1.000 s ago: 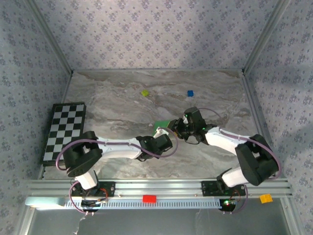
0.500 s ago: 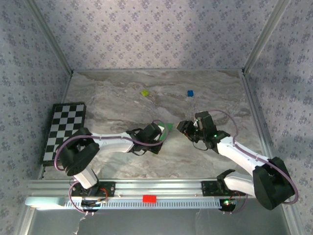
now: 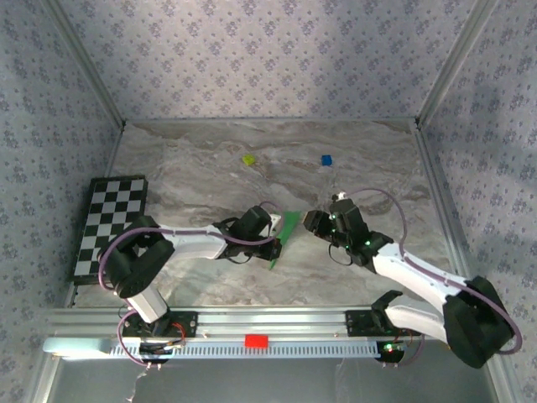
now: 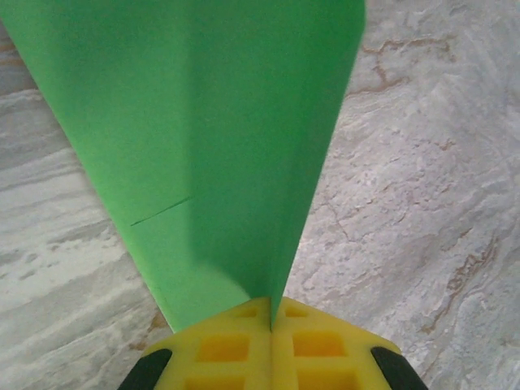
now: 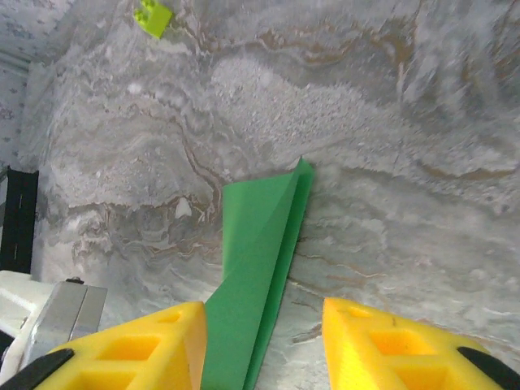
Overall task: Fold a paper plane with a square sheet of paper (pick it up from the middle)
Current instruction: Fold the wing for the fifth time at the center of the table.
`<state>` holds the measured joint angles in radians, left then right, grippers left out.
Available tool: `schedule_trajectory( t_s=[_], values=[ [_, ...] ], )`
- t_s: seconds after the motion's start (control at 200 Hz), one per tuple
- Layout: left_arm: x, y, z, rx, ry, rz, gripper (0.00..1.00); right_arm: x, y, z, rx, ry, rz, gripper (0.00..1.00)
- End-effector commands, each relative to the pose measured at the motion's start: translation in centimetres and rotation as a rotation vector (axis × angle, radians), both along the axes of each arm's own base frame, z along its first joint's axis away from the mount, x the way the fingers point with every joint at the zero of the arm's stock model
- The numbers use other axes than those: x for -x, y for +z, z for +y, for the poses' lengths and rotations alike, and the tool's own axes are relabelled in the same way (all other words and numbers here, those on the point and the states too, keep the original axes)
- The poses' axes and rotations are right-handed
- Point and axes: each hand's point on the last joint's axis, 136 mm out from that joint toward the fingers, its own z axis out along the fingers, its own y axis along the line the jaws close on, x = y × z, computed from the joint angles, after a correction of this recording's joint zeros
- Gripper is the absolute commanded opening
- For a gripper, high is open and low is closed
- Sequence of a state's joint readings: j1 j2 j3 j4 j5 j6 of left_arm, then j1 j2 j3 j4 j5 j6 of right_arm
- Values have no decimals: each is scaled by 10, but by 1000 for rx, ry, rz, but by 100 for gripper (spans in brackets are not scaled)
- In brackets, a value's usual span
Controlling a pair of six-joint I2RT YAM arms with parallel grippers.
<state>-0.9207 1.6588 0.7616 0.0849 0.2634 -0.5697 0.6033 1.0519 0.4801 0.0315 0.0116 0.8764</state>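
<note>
L pincer (image 4: 270,325): clamping on plane (image 4: 211,122), pads meeting w/ green paper pinched between.
R pincer (image 5: 262,325): fingers standing apart, gripping nothing; hovering just beside plane, facing L pincer.
Plane position: sitting over mid-table (image 3: 201,180), between both pincers, sticking out fwd from L pincer; far tip looking close to table, touching or not – cannot tell.
Done so far: paper already showing as narrow dart w/ lengthwise crease, so main folds prob. finishing.
Left to do: prob. pressing creases, spreading wings, setting it down – judging only.
Count: 1 plane; 2 pincers; 1 yellow-green block (image 3: 248,159); 1 blue block (image 3: 326,159); 1 checkerboard (image 3: 109,225); 1 red block (image 3: 256,341) lying by rail (image 3: 319,317).
</note>
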Motion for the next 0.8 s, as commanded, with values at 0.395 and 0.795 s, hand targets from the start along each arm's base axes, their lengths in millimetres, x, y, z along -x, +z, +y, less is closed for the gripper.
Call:
schedule_trajectory(
  t_s=[0.395,0.795],
  values=[
    [-6,0,3,16,14,-42,0,23,10,-79,21,-200,-146,45],
    [-14,8,7,49,55,2,0,28,-8,-55,89,32,60,46]
  ],
)
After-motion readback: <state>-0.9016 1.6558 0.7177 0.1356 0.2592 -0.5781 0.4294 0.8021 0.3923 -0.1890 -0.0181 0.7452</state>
